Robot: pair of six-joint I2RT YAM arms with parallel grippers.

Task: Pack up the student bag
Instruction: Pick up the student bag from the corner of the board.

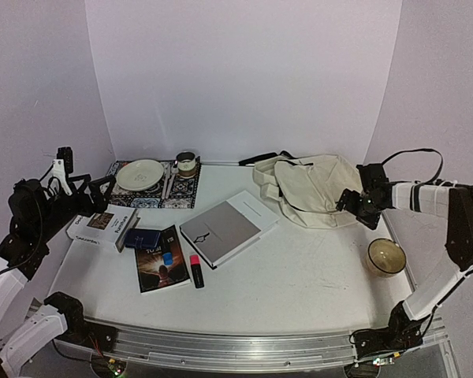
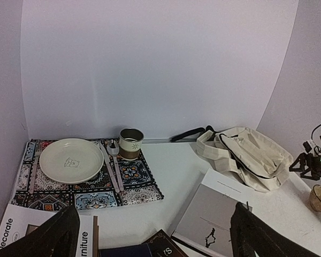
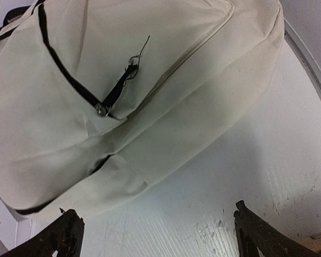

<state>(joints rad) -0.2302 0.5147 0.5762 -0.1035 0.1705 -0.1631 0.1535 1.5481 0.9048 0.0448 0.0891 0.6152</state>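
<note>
Worktop [image 1: 315, 276]: white and scuffed, carries everything listed below

Student bag [image 1: 311, 189]: cream fabric with black straps, slumped on its side at the far right of the worktop, well apart from most of the things meant for it. The black zip [image 3: 64, 66] looks drawn shut along the stretch I can see, and its puller [image 3: 102, 110] lies on the cloth. That is probably the first obstacle, since nothing goes in until a mouth is opened

Right gripper [image 3: 160, 235]: just beside the bag's flank and aimed at it, fingers [image 3: 69, 230] spread wide and empty. It seems placed to work the zip or the fabric

Left gripper [image 2: 150, 241]: raised at the far left above the books, fingers [image 2: 48, 238] spread and holding nothing, handy for fetching a first item

Placemat [image 1: 185, 189]: patterned, at the back left under the plate [image 1: 139, 174], cup [image 1: 187, 163] and cutlery [image 1: 168, 183]. It looks like a table setting, probably not cargo

Grey book [image 1: 225, 228]: flat at centre, nearest the bag

White book [image 1: 102, 226]: at the left edge, below the left gripper

Dark paperback [image 1: 162, 264]: lies toward the front, with a small blue item on its cover

Bowl [image 1: 386, 256]: alone near the right edge, close to the right arm, and could be knocked in a sweep

Navy case [image 1: 144, 238]: between the white book and the grey book

Highlighter [image 1: 196, 270]: just beside the paperback
</note>
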